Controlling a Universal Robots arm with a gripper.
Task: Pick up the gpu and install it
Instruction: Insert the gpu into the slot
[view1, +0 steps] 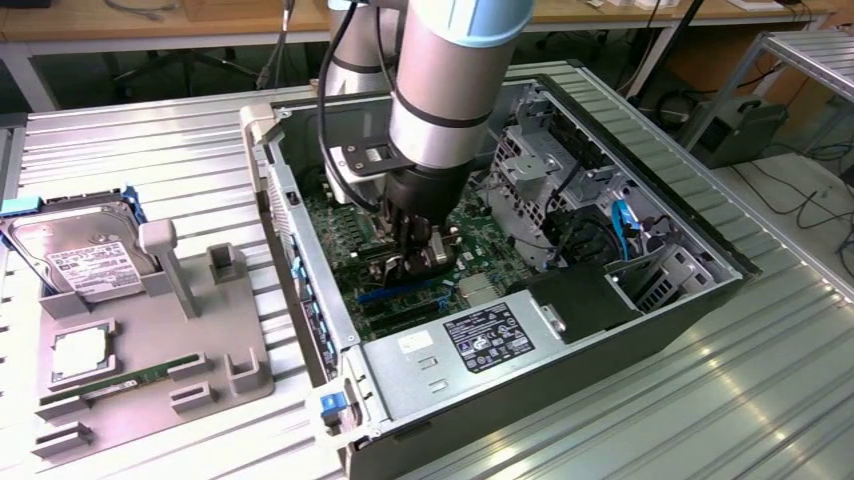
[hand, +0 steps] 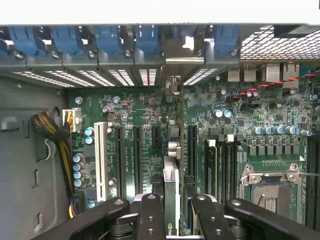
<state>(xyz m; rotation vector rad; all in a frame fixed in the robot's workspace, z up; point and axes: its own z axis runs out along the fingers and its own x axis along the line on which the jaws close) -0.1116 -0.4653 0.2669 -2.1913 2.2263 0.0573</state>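
In the wrist view my gripper (hand: 172, 212) is shut on the gpu (hand: 171, 182), a slim black card held on edge between the two black fingers (hand: 150, 217). The card runs from the fingers toward the case's rear slot openings, where its silvery bracket (hand: 173, 82) meets the blue-clipped slot row. It stands over the green motherboard (hand: 135, 110), in line with one of the black expansion slots. I cannot tell whether it is seated. In the exterior view the gripper (view1: 414, 262) is deep inside the open computer case (view1: 300, 215), low over the motherboard.
A silver power supply (view1: 481, 335) and a metal drive cage (view1: 534, 170) crowd the case around the arm. On the exterior view's left, a grey fixture (view1: 200, 330) holds a hard drive (view1: 74, 255), a processor (view1: 80, 350) and a green RAM stick (view1: 114, 382). The CPU socket (hand: 272, 192) is bare.
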